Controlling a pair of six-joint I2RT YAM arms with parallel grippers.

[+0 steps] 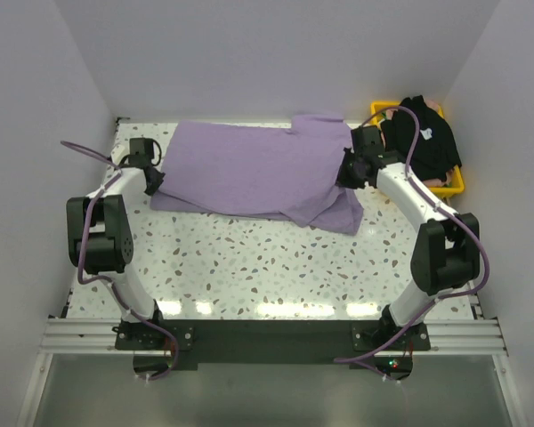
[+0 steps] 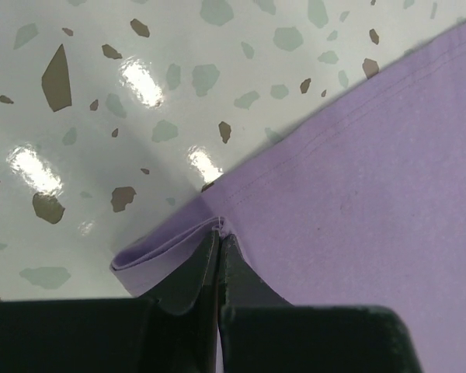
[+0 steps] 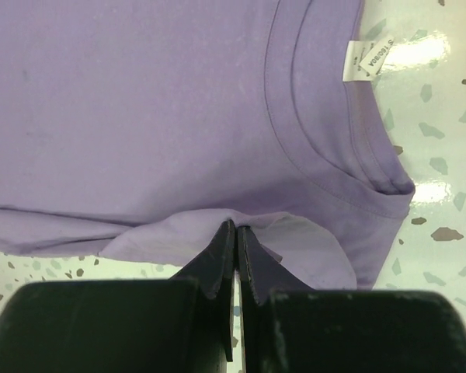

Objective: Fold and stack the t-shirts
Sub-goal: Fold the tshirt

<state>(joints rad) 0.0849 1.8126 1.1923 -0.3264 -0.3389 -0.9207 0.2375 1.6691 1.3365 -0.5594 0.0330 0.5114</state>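
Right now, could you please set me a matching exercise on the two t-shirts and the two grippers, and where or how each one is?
Things: 1 lavender t-shirt; 2 black t-shirt; 3 left gripper; 4 right gripper.
States: A in the yellow basket; B shut on the lavender hem; C spread on the table; D shut on cloth near the collar.
Pairs: 1-C; 2-A; 3-B; 4-D.

matt purple cloth shirt (image 1: pixel 249 169) on glossy speckled stone-look table (image 1: pixel 276 267).
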